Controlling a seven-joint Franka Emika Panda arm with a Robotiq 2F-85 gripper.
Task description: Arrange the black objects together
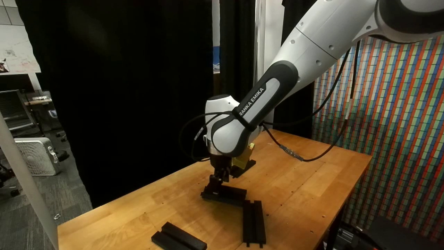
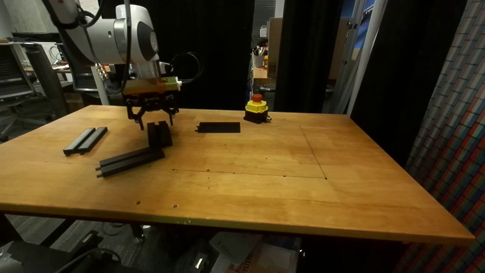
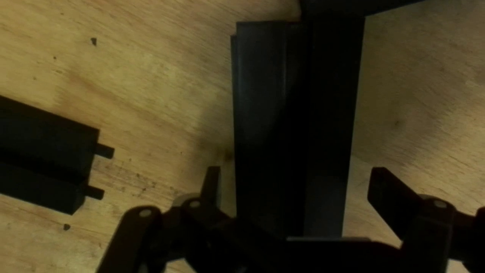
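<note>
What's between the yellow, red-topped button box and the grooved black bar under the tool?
A flat, matte black rectangular bar, in an exterior view.

A red-topped yellow button box (image 2: 257,108) sits on the table (image 2: 265,204), a white fan (image 1: 36,157) on the floor (image 1: 20,215)

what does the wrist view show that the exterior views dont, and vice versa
Only the wrist view: a close look down at the table between the middle bar and the open fingers.
Only the exterior views: the arm, a further black bar and, in an exterior view, a yellow box with a red button.
Shared: the table, fingers, middle bar, the bar to its side and the bar at its end.
</note>
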